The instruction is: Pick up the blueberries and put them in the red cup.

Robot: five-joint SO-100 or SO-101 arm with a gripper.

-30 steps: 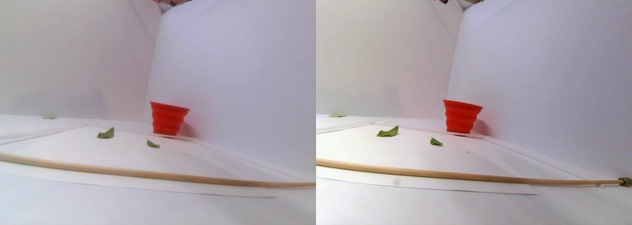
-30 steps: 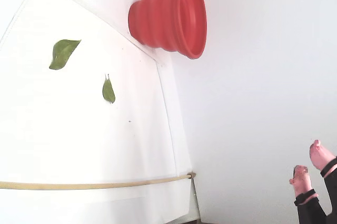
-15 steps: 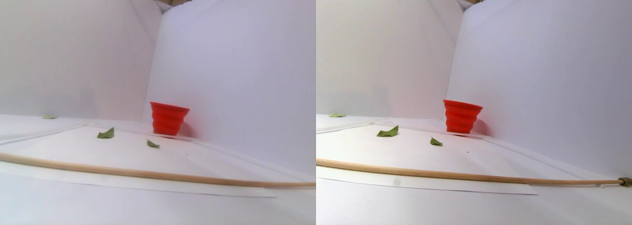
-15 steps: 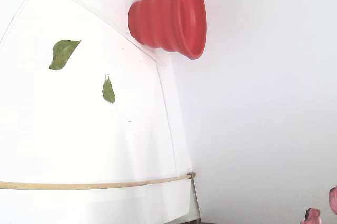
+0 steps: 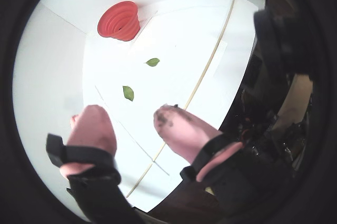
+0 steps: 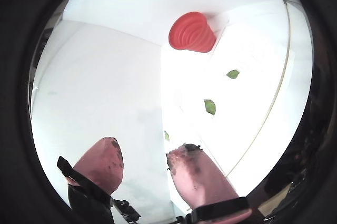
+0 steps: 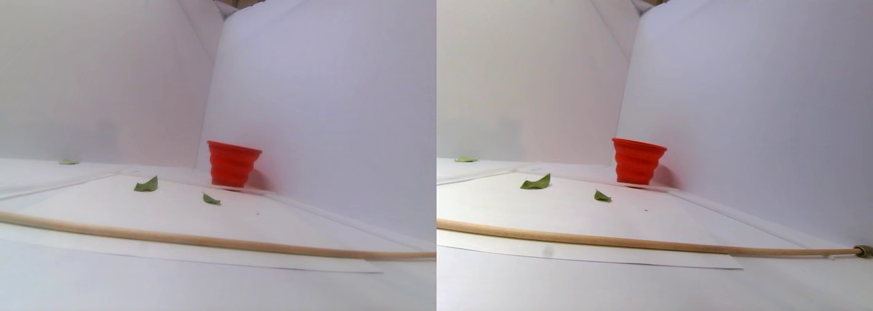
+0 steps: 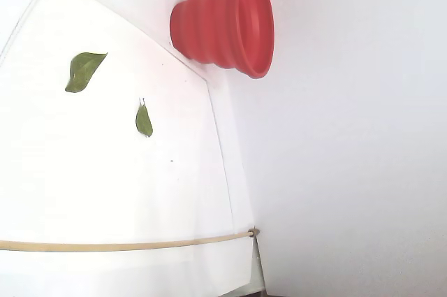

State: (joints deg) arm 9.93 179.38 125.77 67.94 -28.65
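White walls enclose a white floor. In a wrist view the gripper point(image 5: 129, 121) hangs spread and empty, well away from the red cup point(image 5: 119, 20). The fixed view has lost the fingers seen moments ago; no blueberries show, so they are probably already in the cup.

The cup point(image 8: 216, 24) is solid red with ribbed walls. The leaves point(image 8: 84, 70) are green. The rod point(image 7: 204, 241) near the floor's point(image 8: 84, 185) front edge is pale tan. Floor and walls point(image 7: 327, 86) are plain white. The gripper point(image 5: 129, 121) fingers point(image 5: 181, 132) are pink with dark smudges and black bands.
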